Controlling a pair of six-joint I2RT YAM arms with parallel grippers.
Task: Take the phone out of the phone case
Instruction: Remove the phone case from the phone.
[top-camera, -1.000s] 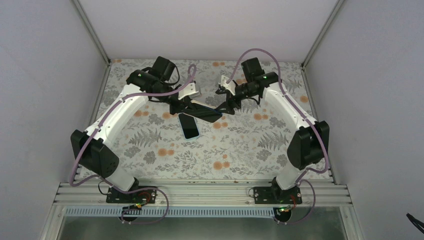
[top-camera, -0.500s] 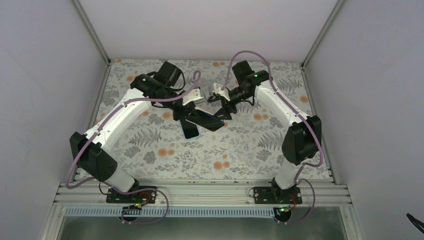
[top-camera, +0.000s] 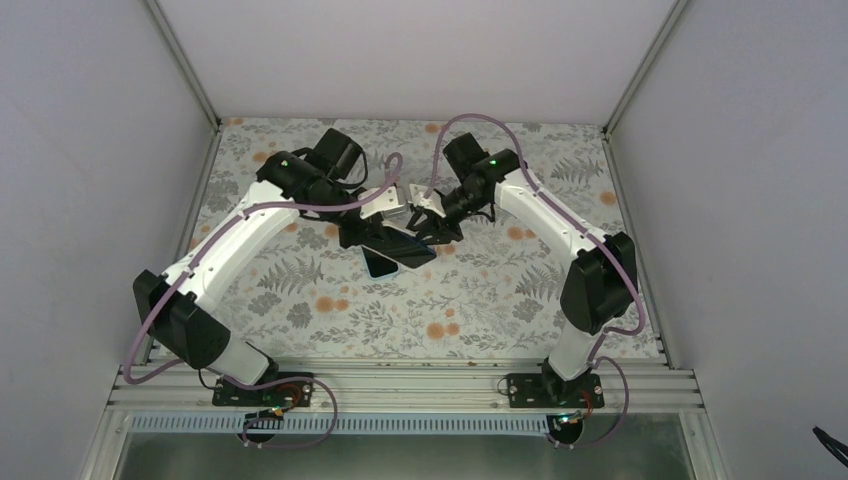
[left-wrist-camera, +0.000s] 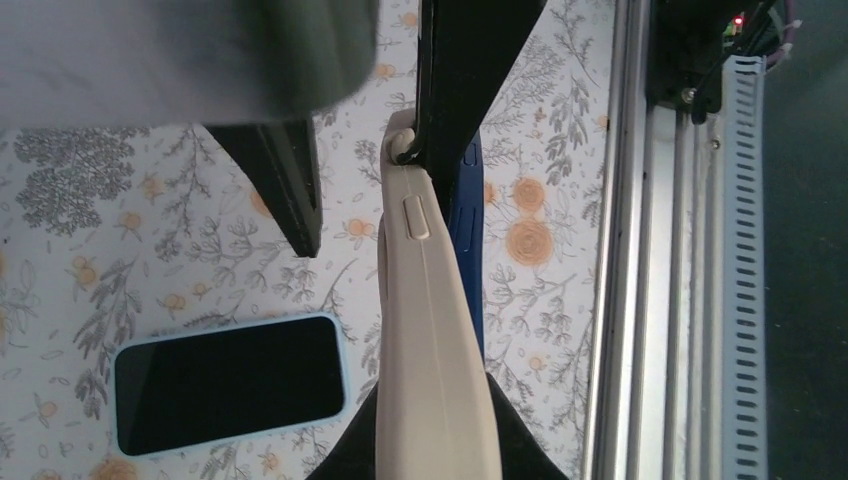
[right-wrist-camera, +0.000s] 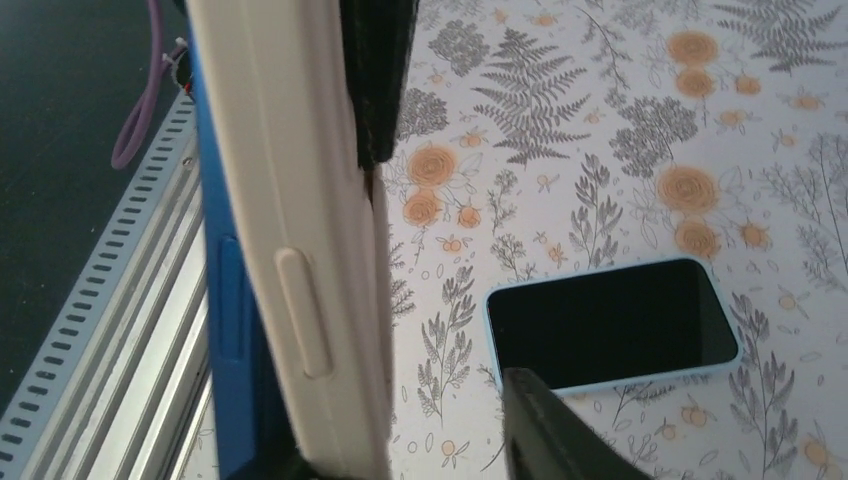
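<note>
Evidently the job is barely begun: the blue phone (left-wrist-camera: 465, 200) sits tight against its cream case (left-wrist-camera: 430, 330), held above the worktop (top-camera: 480, 300) mid-frame between the left gripper (top-camera: 385, 238) and right gripper (top-camera: 428, 232), the left clamped on it and the right still closing, so the prying apart remains.

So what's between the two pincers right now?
The blue phone in its beige case, raised off the table, spans from left pincer to right pincer; clearest in the top view.
</note>
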